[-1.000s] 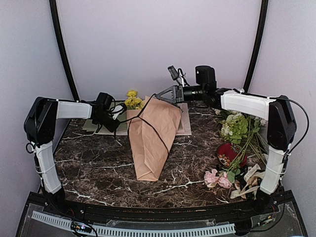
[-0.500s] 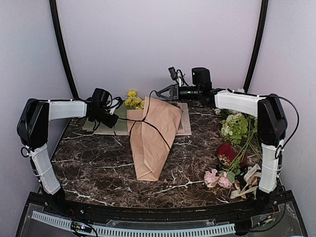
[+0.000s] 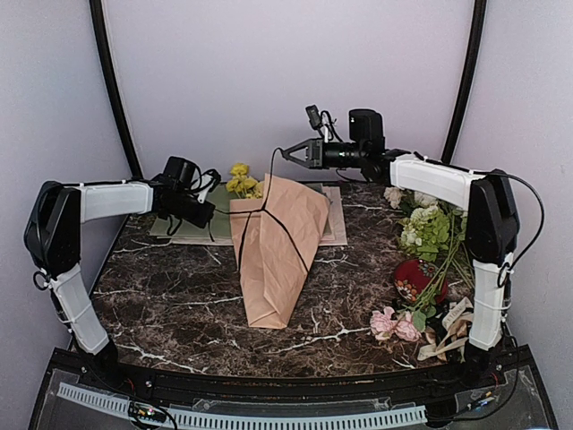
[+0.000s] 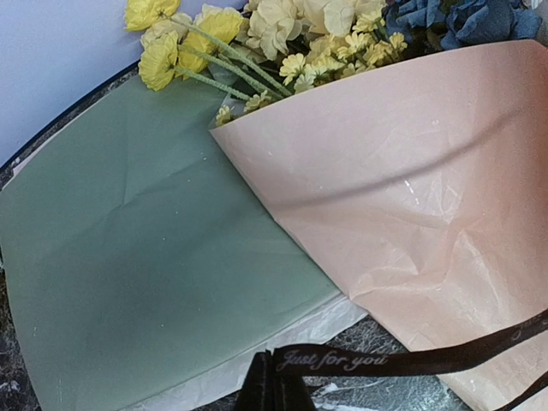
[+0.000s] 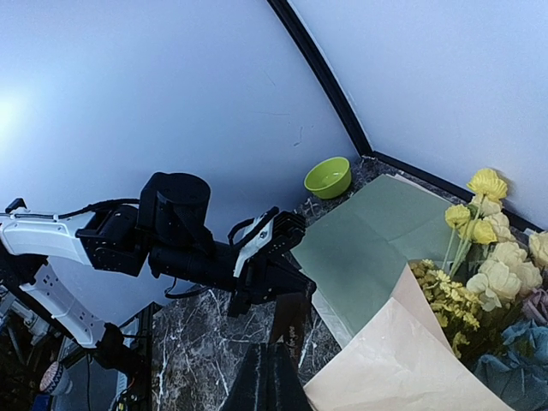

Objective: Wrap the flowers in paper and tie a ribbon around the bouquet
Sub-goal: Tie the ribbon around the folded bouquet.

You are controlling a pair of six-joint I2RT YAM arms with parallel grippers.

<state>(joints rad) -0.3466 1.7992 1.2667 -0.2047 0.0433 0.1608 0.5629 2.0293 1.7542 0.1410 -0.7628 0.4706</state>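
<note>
A bouquet (image 3: 273, 260) lies flat on a dark marble table (image 3: 170, 309), with its narrow tip toward the arms' bases and its wide mouth away from them. Its wrapping is peach-pink paper (image 4: 411, 188) rolled into a cone. Resting on its side probably helps the cone stay closed while the tie is made. Yellow flowers (image 3: 240, 182) and a blue hydrangea head (image 4: 462, 17) show above the bouquet's mouth.

A thin dark ribbon (image 4: 342, 360), printed "Just for you", loops around the upper half of the bouquet and crosses itself on top, near the mouth. From that crossing one end runs to each arm.

The left gripper (image 3: 212, 210) sits low, just left of the bouquet's mouth, its fingers pressed together and pinching one ribbon end. The right gripper (image 3: 286, 152) is raised above and behind the mouth, its fingers likewise closed on the other end, which rises steeply to it. The two ends are held apart in differing directions, most likely to draw the crossing snug against the bouquet.

A green sheet (image 4: 128, 282) lies flat under the bouquet's mouth and extends to its left. A small green bowl (image 5: 328, 176) sits beyond that sheet. Loose pink and white roses (image 3: 394, 324) rest to the right of the bouquet's tip.
</note>
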